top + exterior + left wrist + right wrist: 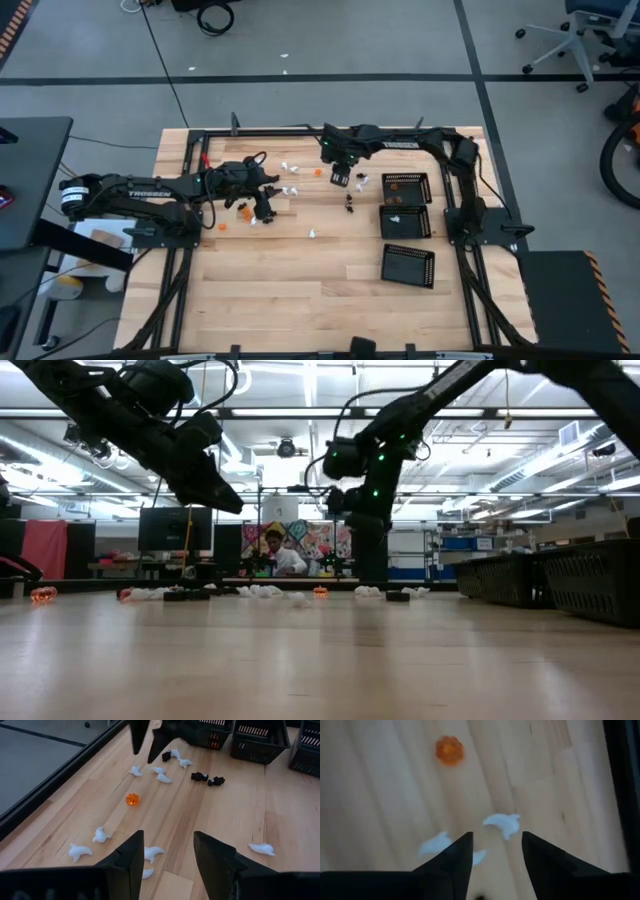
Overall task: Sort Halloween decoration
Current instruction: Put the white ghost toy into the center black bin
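Right gripper [492,851] first: from my station I see it hanging low over the far middle of the tabletop [300,290], fingers parted with bare wood between them, nothing held. Just ahead of its tips lies a white ghost piece [503,823], another white piece [436,843] sits beside one finger, and an orange pumpkin [449,750] lies farther off. The rest of the Halloween decoration [290,188] is strewn across the middle of the tabletop between the two arms, and three black trays [406,222] line up on the right side.

I judge the step to be a pick of that white ghost piece. To do it well I would centre the gap over its thick body, turn the wrist so the fingers close across the narrow width, then descend until the tips nearly brush the wood before closing.

Its long axis runs roughly crosswise to the finger gap in the right wrist view, with the curled tail seemingly pointing toward the neighbouring white piece, though blur makes me unsure.

Left gripper [167,855] waits open and empty over its own cluster of pieces.
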Motion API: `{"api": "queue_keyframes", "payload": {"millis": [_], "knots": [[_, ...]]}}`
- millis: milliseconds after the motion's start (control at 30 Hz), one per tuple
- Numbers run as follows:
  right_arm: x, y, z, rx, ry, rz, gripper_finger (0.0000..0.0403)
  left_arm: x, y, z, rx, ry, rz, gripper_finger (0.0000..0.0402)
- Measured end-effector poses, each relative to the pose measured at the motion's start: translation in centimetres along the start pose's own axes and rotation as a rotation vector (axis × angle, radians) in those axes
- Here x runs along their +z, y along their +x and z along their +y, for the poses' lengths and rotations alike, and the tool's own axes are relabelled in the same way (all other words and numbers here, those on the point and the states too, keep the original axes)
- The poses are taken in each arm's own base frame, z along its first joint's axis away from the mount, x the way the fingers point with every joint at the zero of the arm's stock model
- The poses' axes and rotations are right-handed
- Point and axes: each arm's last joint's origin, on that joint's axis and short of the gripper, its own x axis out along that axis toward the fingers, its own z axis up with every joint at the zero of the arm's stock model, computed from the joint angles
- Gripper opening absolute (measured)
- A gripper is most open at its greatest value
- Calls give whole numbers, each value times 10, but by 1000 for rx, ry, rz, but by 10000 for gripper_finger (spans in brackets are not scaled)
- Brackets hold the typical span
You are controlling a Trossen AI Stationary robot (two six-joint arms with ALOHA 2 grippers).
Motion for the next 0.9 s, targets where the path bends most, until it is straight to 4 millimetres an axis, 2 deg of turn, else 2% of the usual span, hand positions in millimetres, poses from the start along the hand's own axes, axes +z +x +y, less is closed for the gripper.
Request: {"api": "queue_keyframes", "payload": {"millis": [300, 667, 900], "knots": [[16, 26, -4, -35, -180, 88, 212, -1, 0, 0, 1, 1, 10, 157], [8, 44, -26, 75, -140, 128, 211, -3, 0, 0, 2, -6, 33, 157], [8, 43, -20, 133, -180, 122, 199, -4, 0, 0, 2, -8, 39, 157]]}}
